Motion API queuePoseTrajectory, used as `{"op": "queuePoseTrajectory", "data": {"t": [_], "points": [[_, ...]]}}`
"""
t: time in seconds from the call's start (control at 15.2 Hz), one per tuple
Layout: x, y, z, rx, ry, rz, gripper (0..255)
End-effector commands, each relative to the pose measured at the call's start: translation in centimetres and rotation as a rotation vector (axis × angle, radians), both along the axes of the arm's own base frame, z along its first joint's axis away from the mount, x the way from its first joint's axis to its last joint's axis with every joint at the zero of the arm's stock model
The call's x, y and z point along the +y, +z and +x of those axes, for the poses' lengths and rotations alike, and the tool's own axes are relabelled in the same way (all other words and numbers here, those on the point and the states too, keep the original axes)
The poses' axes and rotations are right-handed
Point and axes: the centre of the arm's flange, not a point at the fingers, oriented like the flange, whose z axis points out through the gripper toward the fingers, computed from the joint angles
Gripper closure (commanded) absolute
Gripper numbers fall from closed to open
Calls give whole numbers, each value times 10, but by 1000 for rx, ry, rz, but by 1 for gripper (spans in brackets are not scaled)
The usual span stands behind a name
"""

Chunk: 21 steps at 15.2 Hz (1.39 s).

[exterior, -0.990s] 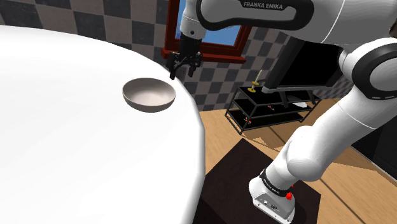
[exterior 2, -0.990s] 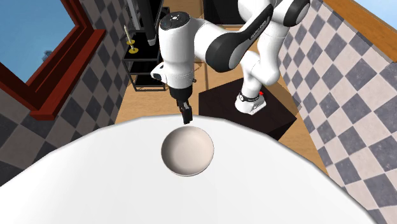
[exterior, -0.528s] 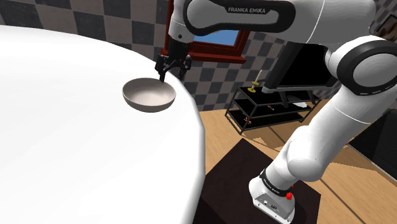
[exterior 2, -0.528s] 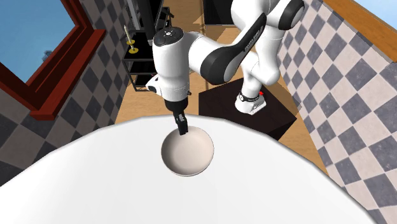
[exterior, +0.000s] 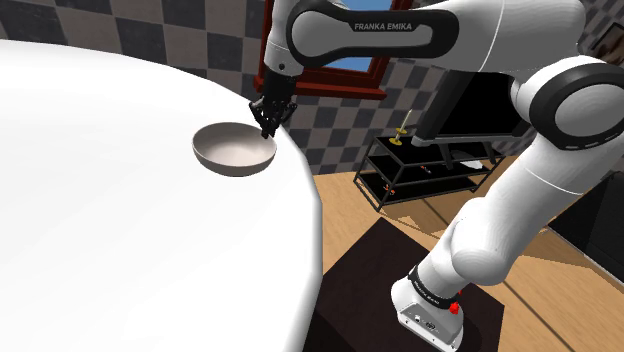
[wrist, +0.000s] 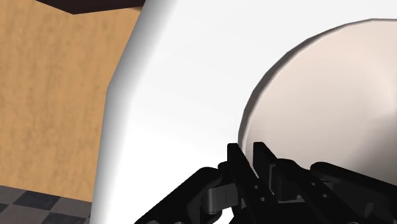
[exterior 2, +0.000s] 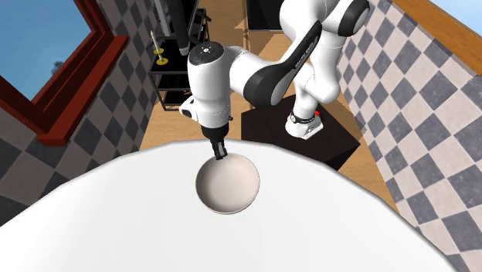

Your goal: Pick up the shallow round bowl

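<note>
A shallow round bowl [exterior: 235, 150], pale grey with a light inside, sits on the white table [exterior: 120, 250] close to its rounded edge. My black gripper [exterior: 268, 128] comes down on the bowl's rim on the side nearest the table edge. In the second exterior view the gripper [exterior 2: 222, 154] meets the rim of the bowl [exterior 2: 226, 185] on the arm's side. In the wrist view the two fingers of the gripper [wrist: 249, 153] stand close together, clasping the rim of the bowl [wrist: 331, 95]. The bowl rests flat on the table [wrist: 184, 76].
The table's edge runs just beyond the bowl, with wooden floor [exterior: 400, 215] below. A black shelf rack [exterior: 430, 165] stands against the checkered wall, next to a red-framed window [exterior: 335, 75]. The arm's dark stand [exterior: 370, 290] sits beside the table.
The gripper came down from above the table edge onto the bowl's rim, and its fingers went from open to shut on the rim. The bowl has not moved.
</note>
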Motion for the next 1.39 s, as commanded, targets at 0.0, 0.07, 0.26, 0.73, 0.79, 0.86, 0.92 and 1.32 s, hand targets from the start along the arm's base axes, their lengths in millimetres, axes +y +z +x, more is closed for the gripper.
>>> {"op": "queuePoseTrajectory", "data": {"t": [0.0, 0.07, 0.26, 0.73, 0.79, 0.86, 0.92, 1.32], "points": [[0, 0, 0, 0, 0, 0, 255], [0, 0, 0, 0, 0, 0, 255], [0, 0, 0, 0, 0, 0, 255], [0, 31, 0, 0, 0, 0, 255], [0, 36, 0, 0, 0, 0, 255], [0, 42, 0, 0, 0, 0, 255], [0, 47, 0, 0, 0, 0, 255], [0, 79, 0, 0, 0, 0, 255]]}}
